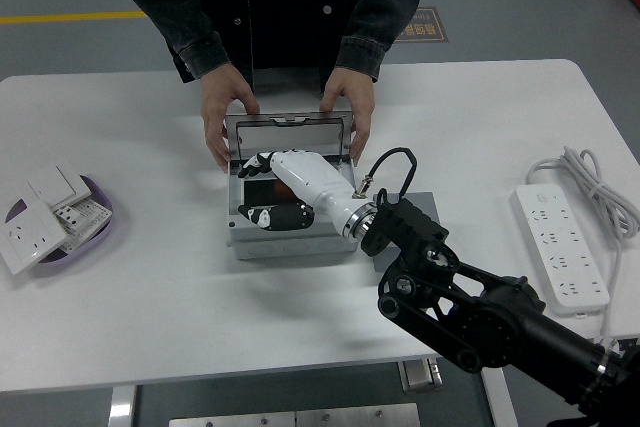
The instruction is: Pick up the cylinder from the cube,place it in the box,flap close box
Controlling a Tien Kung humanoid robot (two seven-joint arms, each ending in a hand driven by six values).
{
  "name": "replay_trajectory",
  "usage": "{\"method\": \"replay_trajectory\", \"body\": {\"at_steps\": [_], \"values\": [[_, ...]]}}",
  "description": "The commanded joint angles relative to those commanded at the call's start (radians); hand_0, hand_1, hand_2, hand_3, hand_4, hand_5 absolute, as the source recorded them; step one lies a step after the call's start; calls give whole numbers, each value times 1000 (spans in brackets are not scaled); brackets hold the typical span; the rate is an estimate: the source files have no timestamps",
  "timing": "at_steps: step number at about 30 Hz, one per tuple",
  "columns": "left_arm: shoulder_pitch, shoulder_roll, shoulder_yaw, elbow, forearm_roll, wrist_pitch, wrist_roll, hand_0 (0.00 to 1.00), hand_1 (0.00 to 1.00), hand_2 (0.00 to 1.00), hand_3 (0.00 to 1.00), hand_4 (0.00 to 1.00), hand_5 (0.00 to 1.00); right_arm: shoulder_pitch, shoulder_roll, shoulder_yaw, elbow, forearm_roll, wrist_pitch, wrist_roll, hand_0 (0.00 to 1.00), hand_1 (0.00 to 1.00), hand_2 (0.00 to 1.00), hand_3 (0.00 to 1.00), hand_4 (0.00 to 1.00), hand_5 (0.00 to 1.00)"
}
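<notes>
The things are carried by a white table (150, 277) with rounded far corners. A grey box (290, 237) with a raised lid is set near its middle. A grey cube (425, 205) is seen just beside the box, on the right. A purple dish (105, 212) of white wall switches is placed at the left edge. A white power strip (560, 247) with its coiled cable (590, 182) is laid at the right edge.
</notes>
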State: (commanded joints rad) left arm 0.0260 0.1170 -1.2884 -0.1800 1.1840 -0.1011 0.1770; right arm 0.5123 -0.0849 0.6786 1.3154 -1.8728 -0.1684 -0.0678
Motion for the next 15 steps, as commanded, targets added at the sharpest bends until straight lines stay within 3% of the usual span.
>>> {"method": "replay_trajectory", "body": {"at_steps": [4,7,8,9,14,15], "values": [[4,1,-8,0,7,0,3,638,665,582,640,720,300,34,-73,8,88,152,-13,8,789,683,690,694,760,401],[5,3,-15,0,14,1,6,638,665,582,640,720,300,73,-103,21,124,250,-17,5,789,683,690,694,760,401],[5,4,-16,0,15,1,6,638,665,582,640,720,300,90,-107,24,117,274,-18,2,789,683,690,694,760,401],[4,5,-17,0,16,0,6,638,664,582,639,720,300,109,-110,26,104,299,-18,-2,682,646,674,688,753,405],[-2,9,-15,0,17,0,5,638,664,582,639,720,300,204,-110,5,11,379,-11,-19,682,646,674,688,753,405],[-2,9,-14,0,17,0,5,638,664,582,638,720,300,224,-108,-3,-11,386,-10,-20,609,630,656,682,743,407]]}}
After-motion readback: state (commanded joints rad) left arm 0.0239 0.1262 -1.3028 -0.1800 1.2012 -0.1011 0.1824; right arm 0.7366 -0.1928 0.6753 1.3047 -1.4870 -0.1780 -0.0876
